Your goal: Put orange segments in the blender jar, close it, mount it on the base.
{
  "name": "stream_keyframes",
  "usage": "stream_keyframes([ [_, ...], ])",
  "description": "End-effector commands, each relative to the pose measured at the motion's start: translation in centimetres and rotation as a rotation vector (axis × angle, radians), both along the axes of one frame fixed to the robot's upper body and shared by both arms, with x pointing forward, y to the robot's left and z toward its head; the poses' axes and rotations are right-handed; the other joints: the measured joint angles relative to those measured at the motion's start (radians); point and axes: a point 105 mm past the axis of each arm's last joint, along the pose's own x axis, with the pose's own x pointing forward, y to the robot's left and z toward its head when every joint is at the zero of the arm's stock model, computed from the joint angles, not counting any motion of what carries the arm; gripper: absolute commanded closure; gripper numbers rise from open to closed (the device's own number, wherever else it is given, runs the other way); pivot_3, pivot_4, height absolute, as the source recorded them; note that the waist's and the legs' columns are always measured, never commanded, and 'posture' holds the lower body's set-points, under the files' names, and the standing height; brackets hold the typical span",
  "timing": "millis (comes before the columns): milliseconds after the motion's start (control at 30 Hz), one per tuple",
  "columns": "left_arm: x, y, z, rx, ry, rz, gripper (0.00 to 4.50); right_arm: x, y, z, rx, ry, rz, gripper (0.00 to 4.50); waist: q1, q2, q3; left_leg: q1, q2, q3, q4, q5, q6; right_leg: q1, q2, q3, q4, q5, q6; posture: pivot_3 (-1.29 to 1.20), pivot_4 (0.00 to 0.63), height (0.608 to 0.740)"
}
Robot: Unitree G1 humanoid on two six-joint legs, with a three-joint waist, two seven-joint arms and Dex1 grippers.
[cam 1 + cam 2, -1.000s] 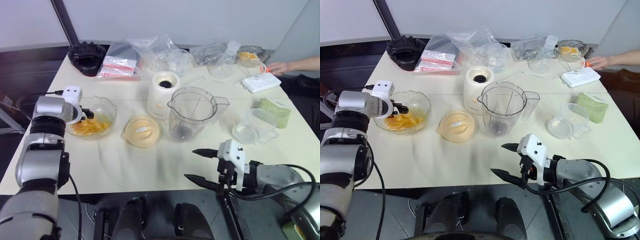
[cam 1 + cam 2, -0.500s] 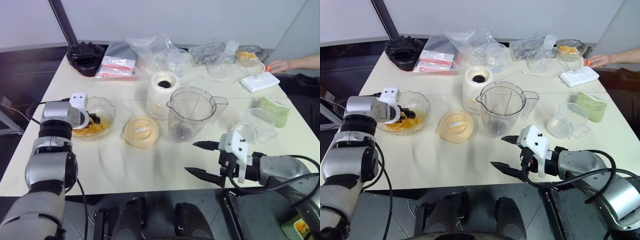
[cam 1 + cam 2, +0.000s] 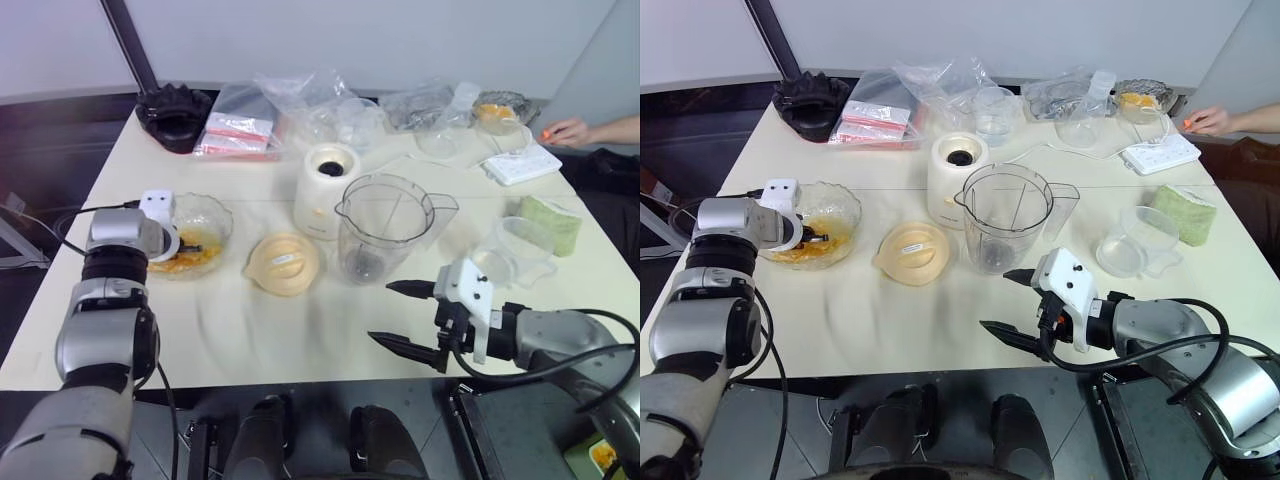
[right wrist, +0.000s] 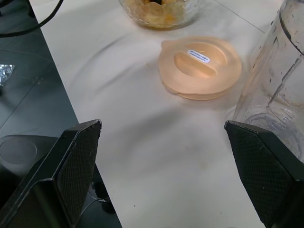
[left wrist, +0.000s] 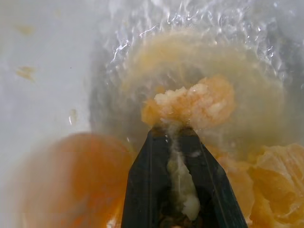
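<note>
Orange segments [image 3: 190,262] lay in a clear glass bowl [image 3: 212,215] at the left side of the table [image 3: 250,330] in the head views. The left tool [image 3: 190,247] reached down into that bowl among the fruit. The blender jar [image 3: 385,228] stood upright and uncovered near the middle of the table, its handle toward the right. The base [image 3: 326,188] stood just behind it and to its left, very close, its dark socket facing up. A pale orange lid [image 3: 283,264] lay flat on the table between the bowl and the jar. The right tool [image 3: 408,318] hung over the near edge of the table in front of the jar, its two black fingers spread wide with nothing between them. At the far side lay clear plastic bags [image 3: 300,105], a black ridged round object [image 3: 175,115] and a white power strip [image 3: 522,164], with a person's hand [image 3: 566,131] beside the strip.

In the left wrist view, the left tool's fingers [image 5: 147,190] were clenched on one pulpy segment [image 5: 190,104], its flesh squeezed up between them, with more segments on both sides against the glass of the bowl.

In the right wrist view, the right tool's fingers [image 4: 76,156] stood far apart and empty. Between them showed the lid on the table, the bowl of fruit beyond it, and the clear wall of the jar at one side.
</note>
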Motion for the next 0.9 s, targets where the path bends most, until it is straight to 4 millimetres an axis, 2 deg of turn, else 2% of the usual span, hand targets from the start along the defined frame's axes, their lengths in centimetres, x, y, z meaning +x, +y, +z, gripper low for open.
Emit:
stream_keyframes([
  [33,0.0,0.9,2.0,0.097,-0.040,-0.013,4.47,-0.4,0.4,0.5,0.005,-0.027,0.018,0.13,0.000,0.000,0.000,0.000,0.000,0.000,0.000,0.000,0.000,0.000,0.000,0.000,0.000,0.000,0.000,0.00,0.150,0.740],
  [200,-0.6,0.8,6.3,0.156,-0.112,-0.060,4.47,-0.3,0.2,0.3,0.006,-0.019,0.010,0.13,-0.002,-0.001,0.000,-0.004,0.000,0.000,0.000,0.000,0.000,-0.004,0.000,0.000,0.000,0.000,0.000,0.00,0.150,0.740],
  [467,-2.1,0.9,8.8,0.140,-0.135,-0.124,4.47,0.0,-0.2,0.1,0.002,-0.017,0.010,0.13,0.000,0.000,0.000,-0.005,0.000,0.000,0.000,0.000,0.000,-0.004,0.000,0.000,0.000,-0.001,-0.003,0.00,0.150,0.740],
  [567,-1.8,-0.1,10.1,0.091,-0.207,-0.252,4.47,0.1,-0.4,0.2,0.001,-0.022,0.009,0.13,-0.001,0.000,0.000,-0.005,0.000,0.000,0.000,0.000,0.000,-0.004,0.000,0.000,0.000,-0.002,-0.003,0.00,0.150,0.740],
  [700,-1.1,-1.4,12.8,0.056,-0.408,-0.452,4.47,0.4,-0.9,0.7,-0.001,-0.042,-0.012,0.13,0.000,0.000,0.000,-0.005,0.000,0.000,0.000,0.000,0.000,-0.004,0.000,0.000,-0.001,-0.002,-0.003,0.00,0.150,0.740],
  [833,-2.2,-3.6,15.0,-0.079,-0.523,-0.678,4.47,0.6,-1.5,1.2,-0.004,-0.057,-0.035,0.13,-0.002,0.000,0.000,-0.005,0.000,0.000,-0.001,0.000,0.000,-0.004,-0.001,0.000,-0.002,-0.002,-0.004,0.00,0.150,0.740],
  [900,-3.1,-4.9,16.7,-0.160,-0.562,-0.799,4.47,0.7,-2.1,1.8,0.009,-0.053,-0.047,0.13,-0.002,0.000,0.000,-0.006,0.000,0.000,-0.001,0.000,0.000,-0.005,-0.001,0.000,-0.002,-0.002,-0.004,0.00,0.150,0.740],
])
